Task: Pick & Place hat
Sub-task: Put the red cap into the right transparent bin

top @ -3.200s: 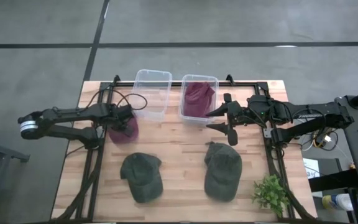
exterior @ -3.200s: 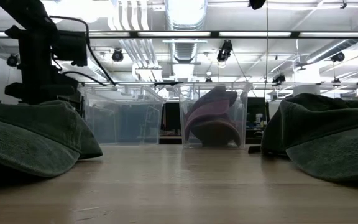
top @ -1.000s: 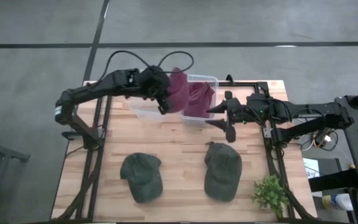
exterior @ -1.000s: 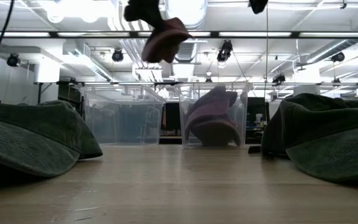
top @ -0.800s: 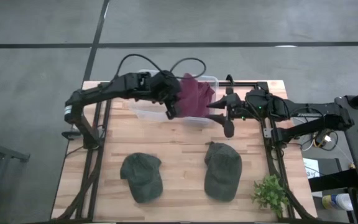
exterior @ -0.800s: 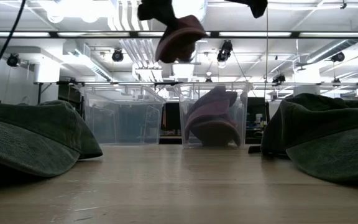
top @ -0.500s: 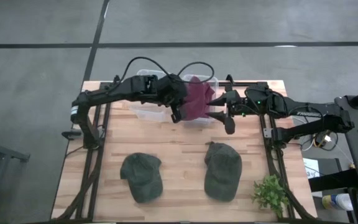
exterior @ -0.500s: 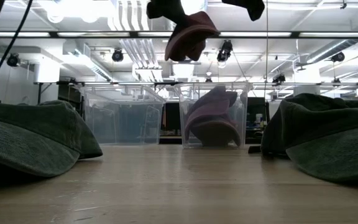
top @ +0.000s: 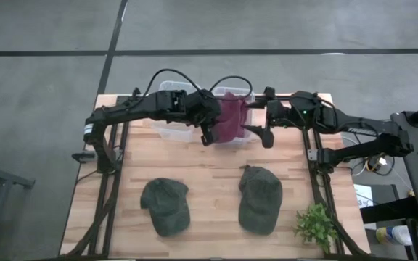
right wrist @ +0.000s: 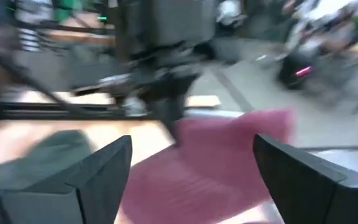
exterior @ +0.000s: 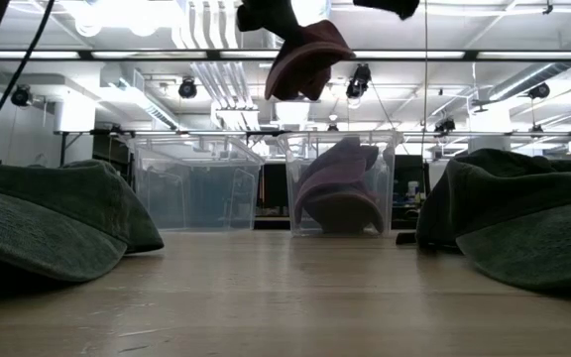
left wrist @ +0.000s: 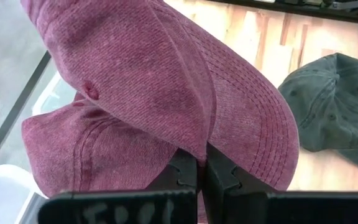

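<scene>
Maroon cap (top: 227, 119) hangs above the right clear bin (top: 247, 93), clamped in the left gripper (top: 210, 128); right gripper (top: 262, 125) beside the bin, fingers apart; early release could drape it over the rim.

Robotics lab or open-plan industrial workspace. Exposed ceiling with ducts (exterior: 295, 20), pipes, strip lights and hanging cameras in low view. Grey concrete floor (top: 42, 43) with painted lines around a butcher-block table (top: 209, 188) on a black metal frame. Clear plastic bins (exterior: 196, 183), small potted plant (top: 315, 225), loose cables at the right edge.
</scene>
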